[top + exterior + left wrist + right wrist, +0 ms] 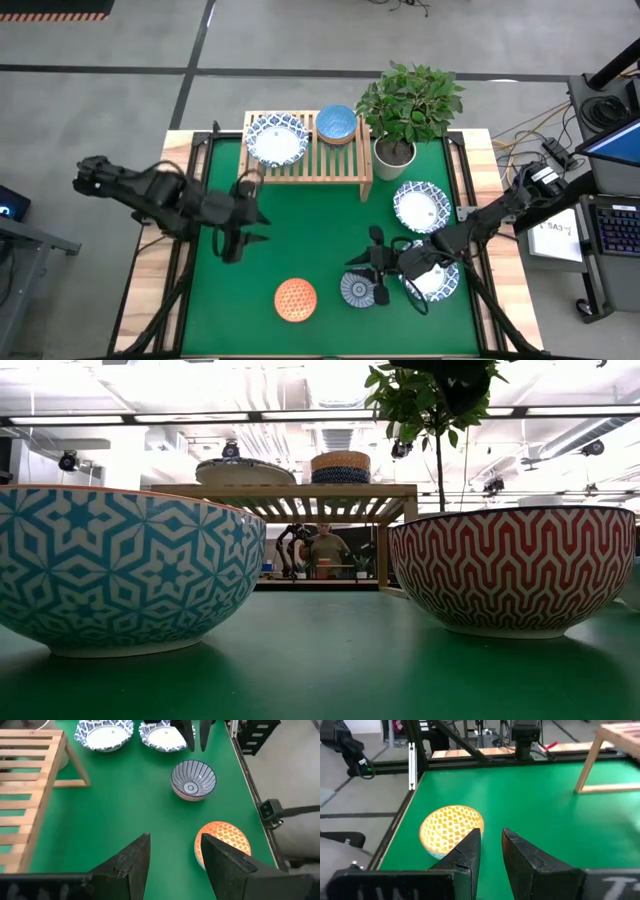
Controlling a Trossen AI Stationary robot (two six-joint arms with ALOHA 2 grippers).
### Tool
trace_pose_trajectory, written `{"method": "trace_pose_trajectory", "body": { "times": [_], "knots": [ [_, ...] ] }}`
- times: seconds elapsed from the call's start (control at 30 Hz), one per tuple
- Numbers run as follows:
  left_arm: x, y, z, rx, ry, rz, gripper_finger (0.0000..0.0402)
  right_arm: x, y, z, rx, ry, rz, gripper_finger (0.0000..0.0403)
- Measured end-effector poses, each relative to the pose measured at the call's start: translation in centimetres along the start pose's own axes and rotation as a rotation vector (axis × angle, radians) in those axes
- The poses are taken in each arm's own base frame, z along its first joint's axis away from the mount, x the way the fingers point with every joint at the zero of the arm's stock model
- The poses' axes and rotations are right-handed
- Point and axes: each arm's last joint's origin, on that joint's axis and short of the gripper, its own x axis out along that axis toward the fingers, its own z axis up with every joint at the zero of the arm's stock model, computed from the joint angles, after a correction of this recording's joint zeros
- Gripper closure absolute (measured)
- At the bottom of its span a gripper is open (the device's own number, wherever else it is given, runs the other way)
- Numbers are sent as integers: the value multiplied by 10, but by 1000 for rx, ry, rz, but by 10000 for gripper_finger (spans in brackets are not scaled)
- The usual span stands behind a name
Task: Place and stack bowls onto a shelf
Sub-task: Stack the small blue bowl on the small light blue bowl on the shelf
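The light-wood shelf [306,150] stands at the mat's far edge. On its slats rest a wide white blue-rimmed bowl [277,139] and a small blue bowl [336,124]. An orange bowl [296,299] and a grey-blue bowl [358,290] sit on the mat near the near edge. Two more white bowls [421,206] [440,280] lie at the right, the nearer one partly under my right arm. My left gripper [245,232] hovers open near the shelf's left leg. My right gripper [378,265] hangs just beyond the grey-blue bowl [193,780], fingers narrowly apart, holding nothing.
A potted plant [405,110] in a white pot stands right of the shelf. The green mat [310,225] lies bare between the shelf and the near bowls. In the low view the orange bowl's teal outside [120,570] and the grey-blue bowl's red outside [515,570] fill the foreground.
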Motion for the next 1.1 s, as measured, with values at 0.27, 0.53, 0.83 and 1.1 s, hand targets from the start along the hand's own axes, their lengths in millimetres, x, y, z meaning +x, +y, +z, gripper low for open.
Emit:
{"method": "trace_pose_trajectory", "body": {
  "times": [0.27, 0.53, 0.83, 1.1],
  "knots": [
    [23, -22, -28, 10, -9, 45, 243, 5, 8, 18, 74, 196, -66, 335],
    [26, -23, -35, -22, -6, 115, 243, 30, 27, 31, 73, 510, -77, 335],
    [26, -24, -35, -16, -4, 111, 243, 61, 57, 39, 153, 730, 86, 335],
    [27, -25, -37, -11, 1, 108, 243, 66, 78, 24, 181, 921, 6, 335]
  ]
}}
